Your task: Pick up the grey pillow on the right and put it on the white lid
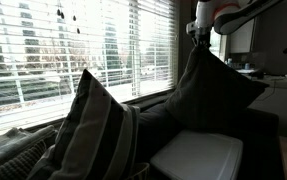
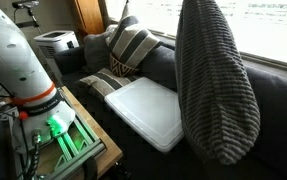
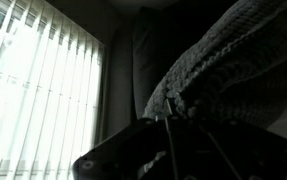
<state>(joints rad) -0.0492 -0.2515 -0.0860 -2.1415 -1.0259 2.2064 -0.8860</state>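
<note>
The grey pillow (image 1: 215, 90) hangs in the air by its top corner from my gripper (image 1: 200, 38), which is shut on it. It dangles above the sofa, over the far side of the white lid (image 1: 198, 155). In an exterior view the pillow (image 2: 218, 85) fills the foreground, and the white lid (image 2: 146, 110) lies flat on the sofa seat beside and below it; the gripper is out of frame there. The wrist view is dark and shows the pillow's knitted fabric (image 3: 233, 65) bunched at the jaws (image 3: 173, 120).
A larger striped cushion (image 1: 98, 130) leans on the sofa back beside the lid and also shows in an exterior view (image 2: 133, 45). Window blinds (image 1: 73, 50) run behind the sofa. The robot base (image 2: 18, 60) stands on a side table (image 2: 83, 140) with a green light.
</note>
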